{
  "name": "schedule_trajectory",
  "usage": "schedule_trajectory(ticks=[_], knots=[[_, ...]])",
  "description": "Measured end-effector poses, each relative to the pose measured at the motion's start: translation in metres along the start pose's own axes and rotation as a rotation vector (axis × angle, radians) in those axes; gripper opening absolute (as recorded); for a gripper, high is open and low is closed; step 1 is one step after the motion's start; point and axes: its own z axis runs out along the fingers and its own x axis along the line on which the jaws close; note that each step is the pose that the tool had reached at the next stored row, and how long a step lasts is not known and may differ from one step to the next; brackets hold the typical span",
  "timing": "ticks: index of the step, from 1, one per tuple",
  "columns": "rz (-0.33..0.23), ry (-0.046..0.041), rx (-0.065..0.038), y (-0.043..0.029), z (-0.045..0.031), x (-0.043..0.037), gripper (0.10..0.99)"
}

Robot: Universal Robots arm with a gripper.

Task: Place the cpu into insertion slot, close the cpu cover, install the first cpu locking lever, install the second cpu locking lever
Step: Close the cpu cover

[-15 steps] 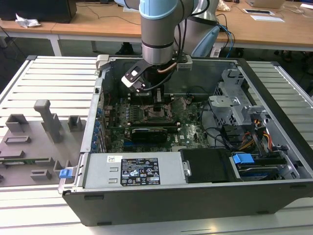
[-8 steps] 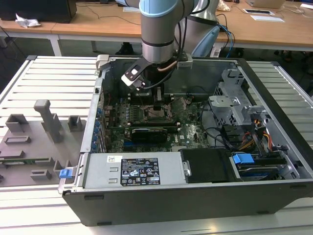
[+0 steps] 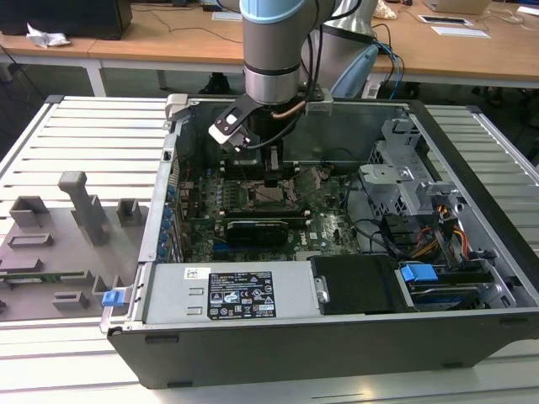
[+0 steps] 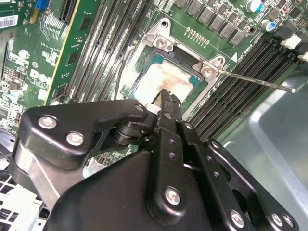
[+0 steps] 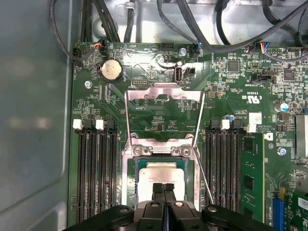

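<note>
The cpu (image 5: 161,172) lies in the insertion slot (image 5: 129,178), its silvery-tan face up; in the second wrist view the cpu (image 4: 161,79) shows a pale smeared top. The cpu cover (image 5: 163,92) stands swung open beyond the slot, with green board showing through its window. A thin locking lever (image 5: 204,174) slants beside the slot, and the same kind of rod, a lever (image 4: 255,80), sticks out free in the second wrist view. My gripper (image 5: 163,186) hangs just above the cpu, its two black fingers pressed together with nothing between them. From outside, the gripper (image 3: 274,180) reaches down into the case.
Long black memory slots (image 5: 94,168) flank the socket on both sides. Cables (image 5: 192,29) run along the board's far edge, near a coin battery (image 5: 110,70). The open computer case (image 3: 278,337) sits on a slatted table, with grey fixtures (image 3: 80,206) at the exterior view's left.
</note>
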Motion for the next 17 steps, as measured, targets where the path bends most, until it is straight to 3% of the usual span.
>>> schedule_trajectory(ticks=[17], knots=[[0.000,-0.0001,0.000,0.0002,-0.0032,0.0000,0.106]])
